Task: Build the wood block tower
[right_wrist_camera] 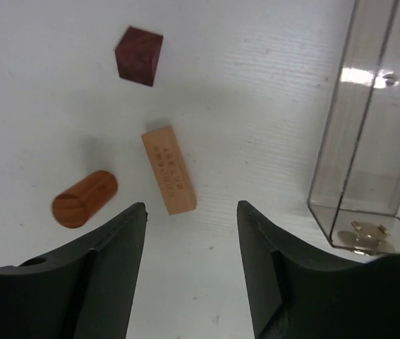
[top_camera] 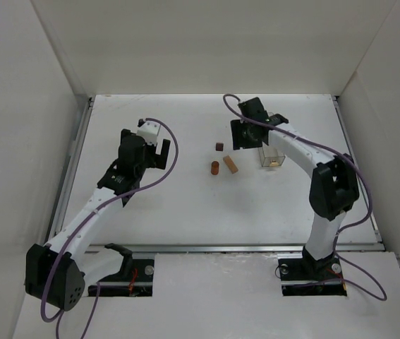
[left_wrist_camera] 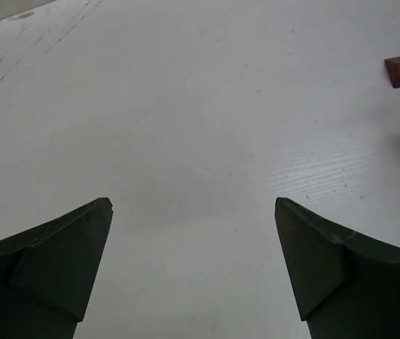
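Just ahead of right gripper [right_wrist_camera: 191, 205]: pale bar [right_wrist_camera: 168, 169]

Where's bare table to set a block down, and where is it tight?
Bare: near half of table, between cylinder and arm bases; also between left gripper and dark block. Crowded: those blocks, bar and clear box, by the right gripper.

The pointed block [right_wrist_camera: 138, 55] is dark red-brown. The round piece [right_wrist_camera: 85, 198] is orange-brown. The flat bar [right_wrist_camera: 168, 170] is pale tan, with small dark letters in rows on its face. The box [right_wrist_camera: 362, 141] is clear, without colour. The tabletop [right_wrist_camera: 270, 85] is white with fine parallel lines. The left claw [left_wrist_camera: 192, 205] and the right claw [right_wrist_camera: 191, 205] are very dark green. The cables [top_camera: 176, 147] are purple.
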